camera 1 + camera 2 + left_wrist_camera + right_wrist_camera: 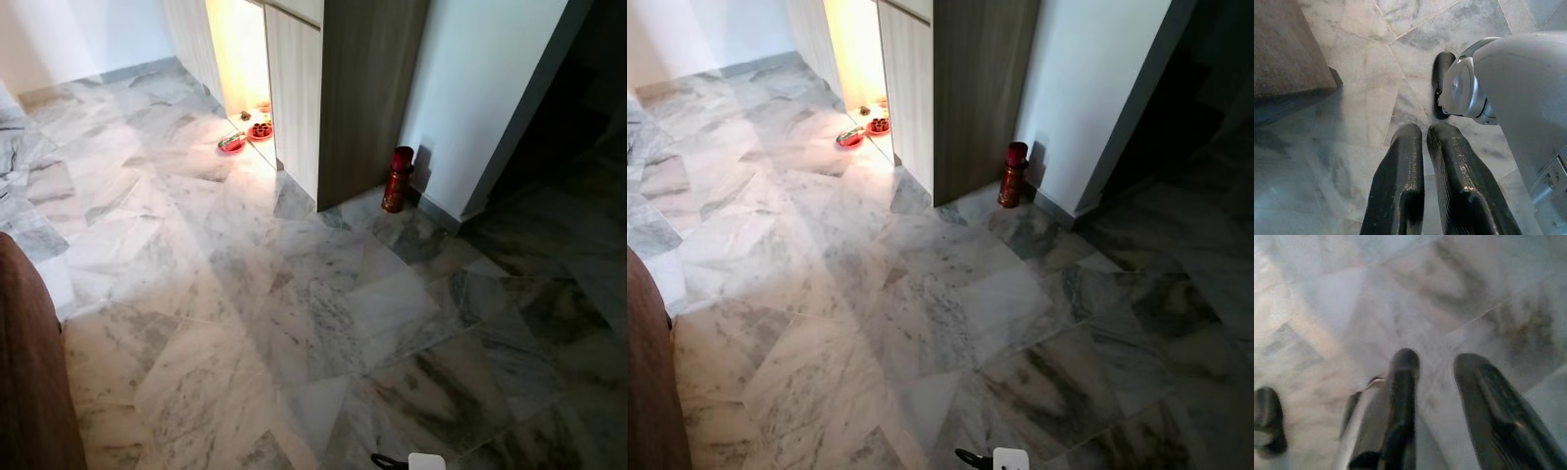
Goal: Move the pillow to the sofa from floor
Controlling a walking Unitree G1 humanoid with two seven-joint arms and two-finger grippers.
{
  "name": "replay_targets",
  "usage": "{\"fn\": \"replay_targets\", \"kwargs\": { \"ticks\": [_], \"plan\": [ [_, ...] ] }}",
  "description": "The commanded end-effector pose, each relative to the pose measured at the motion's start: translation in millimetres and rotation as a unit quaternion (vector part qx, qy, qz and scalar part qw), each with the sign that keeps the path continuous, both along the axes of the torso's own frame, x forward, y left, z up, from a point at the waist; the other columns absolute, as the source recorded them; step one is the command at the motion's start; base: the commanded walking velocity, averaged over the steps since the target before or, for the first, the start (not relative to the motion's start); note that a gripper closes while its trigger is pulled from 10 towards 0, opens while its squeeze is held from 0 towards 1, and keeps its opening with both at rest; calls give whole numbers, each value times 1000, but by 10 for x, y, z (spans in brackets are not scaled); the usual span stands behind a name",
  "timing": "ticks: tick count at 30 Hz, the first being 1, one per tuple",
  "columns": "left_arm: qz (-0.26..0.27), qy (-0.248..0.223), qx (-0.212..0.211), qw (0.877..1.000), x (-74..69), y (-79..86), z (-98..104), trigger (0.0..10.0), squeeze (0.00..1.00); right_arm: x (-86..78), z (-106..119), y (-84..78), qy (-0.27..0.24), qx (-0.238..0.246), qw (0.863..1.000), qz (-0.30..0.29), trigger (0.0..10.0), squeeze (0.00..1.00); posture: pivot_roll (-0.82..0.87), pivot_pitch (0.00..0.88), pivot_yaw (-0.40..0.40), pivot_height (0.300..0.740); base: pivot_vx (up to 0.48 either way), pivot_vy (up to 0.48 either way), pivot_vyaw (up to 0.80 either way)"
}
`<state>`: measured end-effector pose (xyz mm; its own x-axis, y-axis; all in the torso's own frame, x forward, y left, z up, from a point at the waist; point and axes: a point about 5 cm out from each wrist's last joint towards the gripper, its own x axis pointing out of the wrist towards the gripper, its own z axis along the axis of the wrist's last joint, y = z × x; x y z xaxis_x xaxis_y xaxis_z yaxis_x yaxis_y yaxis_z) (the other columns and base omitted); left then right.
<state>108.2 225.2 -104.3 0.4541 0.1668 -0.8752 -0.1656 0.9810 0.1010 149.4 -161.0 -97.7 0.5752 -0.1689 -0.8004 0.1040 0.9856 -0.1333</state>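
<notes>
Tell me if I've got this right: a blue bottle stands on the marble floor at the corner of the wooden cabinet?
Not quite: the bottle is red, not blue, as the left eye view shows. It does stand on the marble floor at the corner of the wooden cabinet.

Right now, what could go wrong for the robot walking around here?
The red bottle stands on the floor by the wall corner, so a foot or arm might knock it over. Small red dishes sit on the floor near the lit cabinet opening and could get stepped on. The marble floor looks shiny, maybe slippery. No pillow is in sight yet, so more walking is likely.
</notes>
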Motion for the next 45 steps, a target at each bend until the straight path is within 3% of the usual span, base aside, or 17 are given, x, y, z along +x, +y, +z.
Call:
{"fn": "replay_targets", "kwargs": {
  "ticks": [1,3,5,7,9,17,18,20,28,34,45],
  "plan": [
    [14,-179,43,983,841,205,432,10000,0,623,474,-995,-86,-25,994,-68,10000,0,18,77,-11,723,0,0,0],
    [17,-225,40,973,996,221,548,10000,0,695,565,-1108,-109,-26,990,-82,10000,0,22,80,-11,723,0,0,0],
    [15,-241,46,969,1072,229,604,10000,0,701,584,-1143,-115,-24,989,-88,10000,0,20,79,-12,723,0,0,0],
    [11,-254,52,966,1129,225,648,10000,0,722,600,-1148,-118,-23,989,-89,10000,0,20,79,-12,723,0,0,0],
    [-13,-287,70,955,1305,166,775,10000,0,836,656,-1112,-125,-15,989,-82,10000,0,19,76,-13,723,0,0,0],
    [-17,-341,28,940,1507,23,920,10000,0,1040,773,-1029,-157,35,983,-84,10000,0,16,78,-16,723,0,0,0],
    [-26,-336,2,941,1510,-36,899,10000,0,1051,758,-973,-151,48,985,-74,10000,0,17,78,-16,723,0,0,0],
    [-31,-321,-8,947,1477,-65,851,10000,0,1044,732,-927,-143,58,985,-71,10000,0,17,78,-16,723,0,0,0],
    [-4,-269,-15,963,1177,-75,613,10000,0,824,514,-776,-84,57,993,-58,10000,0,28,84,-18,723,0,0,0],
    [1,-254,-17,967,1063,-99,537,10000,0,729,410,-624,-57,50,997,-30,10000,0,37,75,-20,723,0,0,0],
    [-9,-237,-12,971,1026,-78,506,10000,0,715,404,-636,-49,34,998,-17,10000,0,19,53,4,723,0,0,702]
  ]
}}
